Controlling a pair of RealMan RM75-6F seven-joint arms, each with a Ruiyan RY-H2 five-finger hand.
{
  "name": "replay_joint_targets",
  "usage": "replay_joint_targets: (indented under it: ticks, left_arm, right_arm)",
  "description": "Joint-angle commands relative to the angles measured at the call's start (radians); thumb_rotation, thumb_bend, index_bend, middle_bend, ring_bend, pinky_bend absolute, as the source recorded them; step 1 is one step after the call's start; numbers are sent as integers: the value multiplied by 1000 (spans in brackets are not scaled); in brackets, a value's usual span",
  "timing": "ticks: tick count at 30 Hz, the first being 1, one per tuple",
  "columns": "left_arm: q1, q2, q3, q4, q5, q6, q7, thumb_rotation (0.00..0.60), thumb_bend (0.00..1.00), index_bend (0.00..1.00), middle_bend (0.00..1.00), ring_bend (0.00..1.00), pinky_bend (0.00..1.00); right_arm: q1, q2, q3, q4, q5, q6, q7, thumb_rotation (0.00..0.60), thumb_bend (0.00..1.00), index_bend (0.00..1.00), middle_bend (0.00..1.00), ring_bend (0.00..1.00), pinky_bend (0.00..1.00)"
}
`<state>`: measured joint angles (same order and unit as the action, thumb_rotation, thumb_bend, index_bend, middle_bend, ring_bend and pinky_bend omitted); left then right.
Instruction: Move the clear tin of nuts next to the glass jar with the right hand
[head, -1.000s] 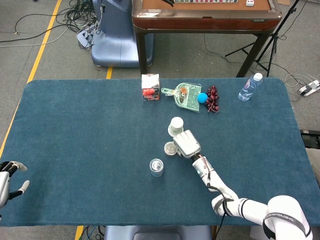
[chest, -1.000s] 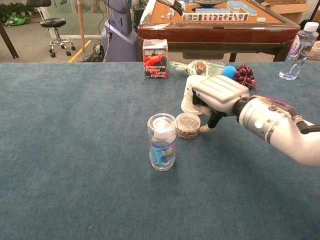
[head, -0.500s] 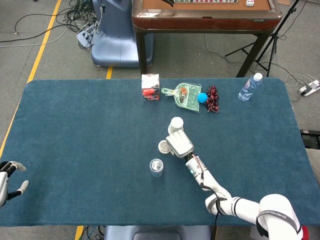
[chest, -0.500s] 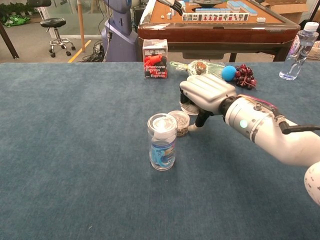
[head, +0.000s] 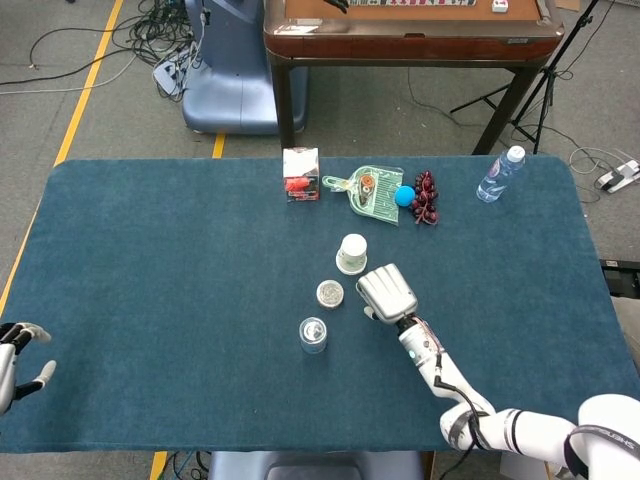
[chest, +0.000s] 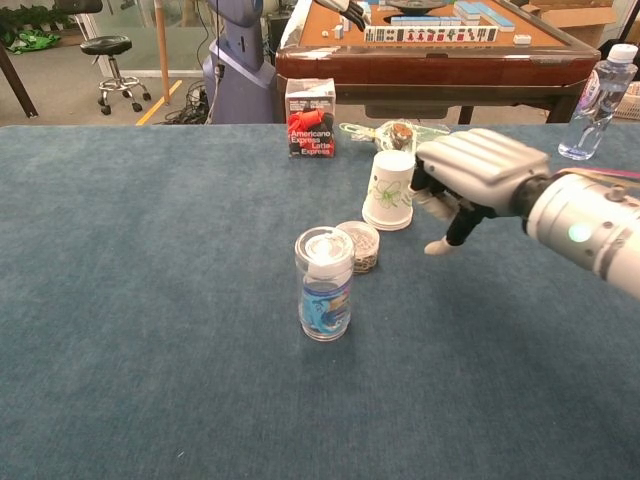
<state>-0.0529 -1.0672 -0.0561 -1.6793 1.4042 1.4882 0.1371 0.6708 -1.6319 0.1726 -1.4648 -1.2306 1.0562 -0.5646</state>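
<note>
The broad table covered in dark blue felt cloth (head: 150, 260) spreads under me. My right hand (chest: 470, 180) hangs above it, empty, its white fingers (chest: 440, 245) loosely bent downward and apart from each other, touching nothing. It sits just right of the upside-down white paper cup with a green print (chest: 390, 190), and a clear gap of cloth separates it from the tin. My left hand (head: 15, 365) shows only at the near left edge of the table, fingers spread, holding nothing. The tall glass jar with a blue label and clear lid (chest: 324, 283) stands upright near the middle. The small, low clear tin of nuts (chest: 359, 246) rests on the cloth right beside that jar, behind it and slightly to the right.
</note>
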Motion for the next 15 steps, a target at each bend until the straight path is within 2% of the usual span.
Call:
replay_joint_targets:
  ticks: [1, 3, 5, 9, 11, 15]
  left_arm:
    - [3, 1, 4, -7, 14, 11, 8, 600, 292, 445, 357, 257, 455]
    - [5, 3, 7, -14, 26, 19, 11, 600, 292, 444, 357, 257, 455]
    - [6, 3, 10, -17, 34, 23, 15, 600, 292, 440, 357, 258, 455]
    - [5, 2, 14, -19, 42, 20, 24, 600, 292, 430, 357, 258, 455]
    - [4, -1, 16, -19, 49, 21, 27, 600, 292, 421, 357, 259, 455]
    - [3, -6, 22, -20, 67, 24, 34, 600, 292, 407, 357, 261, 456]
  right_arm:
    - [-89, 177, -54, -238, 87, 77, -163, 600, 0, 707, 631, 759, 970]
    - [-120, 231, -83, -305, 93, 120, -209, 600, 0, 652, 552, 664, 869]
    - [-150, 278, -116, -350, 77, 163, -245, 600, 0, 604, 474, 530, 681]
    - [-214, 357, -178, -398, -9, 236, -214, 600, 6, 578, 423, 420, 429]
    - [-256, 392, -209, -405, -68, 284, -170, 600, 7, 578, 423, 400, 369]
    - [-333, 447, -258, -407, -157, 374, -105, 600, 7, 578, 423, 381, 338]
